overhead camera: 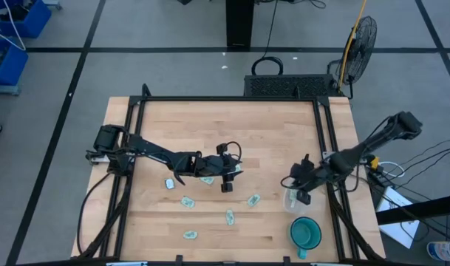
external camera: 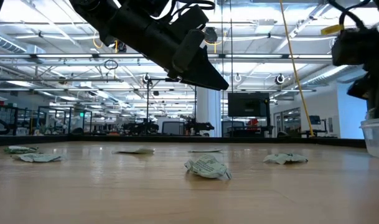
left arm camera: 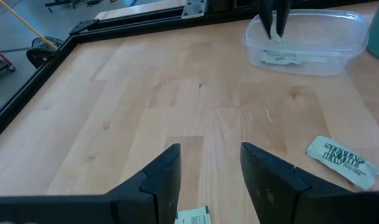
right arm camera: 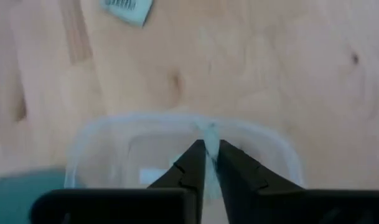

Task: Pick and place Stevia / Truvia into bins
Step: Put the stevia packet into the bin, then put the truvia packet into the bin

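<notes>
Several pale green and white Stevia packets lie flat and scattered on the wooden table. My left gripper hovers open over the table's middle, with one packet just below its fingers and another ahead of it. The clear plastic bin stands near the table's right near corner, with a packet lying on its bottom. My right gripper is over the bin, shut on a packet. In the low view the left gripper hangs above a crumpled packet. My right gripper pinches one Stevia packet between its two fingertips, coming from above and pointing down. The packet hangs below the fingers, lifted clear, inside the bin's rim.
A round teal cup with a handle stands just nearer than the bin. A black metal frame runs around the table. The far half of the tabletop holds no objects.
</notes>
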You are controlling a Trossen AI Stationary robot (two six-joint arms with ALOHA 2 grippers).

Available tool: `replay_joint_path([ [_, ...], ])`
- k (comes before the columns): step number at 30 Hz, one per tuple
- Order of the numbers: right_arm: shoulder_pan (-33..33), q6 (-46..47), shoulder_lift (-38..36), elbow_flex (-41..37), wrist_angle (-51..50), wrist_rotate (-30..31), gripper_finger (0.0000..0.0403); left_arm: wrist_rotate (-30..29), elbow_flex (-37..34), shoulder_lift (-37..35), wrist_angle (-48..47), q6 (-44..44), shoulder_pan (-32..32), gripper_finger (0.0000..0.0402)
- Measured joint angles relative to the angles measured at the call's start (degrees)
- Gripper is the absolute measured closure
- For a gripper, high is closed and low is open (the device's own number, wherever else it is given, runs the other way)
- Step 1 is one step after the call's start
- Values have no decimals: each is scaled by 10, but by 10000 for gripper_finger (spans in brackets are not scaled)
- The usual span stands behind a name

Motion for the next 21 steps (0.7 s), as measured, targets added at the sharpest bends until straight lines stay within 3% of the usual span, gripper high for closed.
replay_joint_path([
  [8,-31,-41,81,-1,18,-37,292,0,0,0,0,0,0,229],
  [13,-55,-121,96,-1,79,38,273,0,0,0,0,17,0,229],
  [21,-133,-203,97,-1,97,50,271,-5,0,0,0,21,6,229],
])
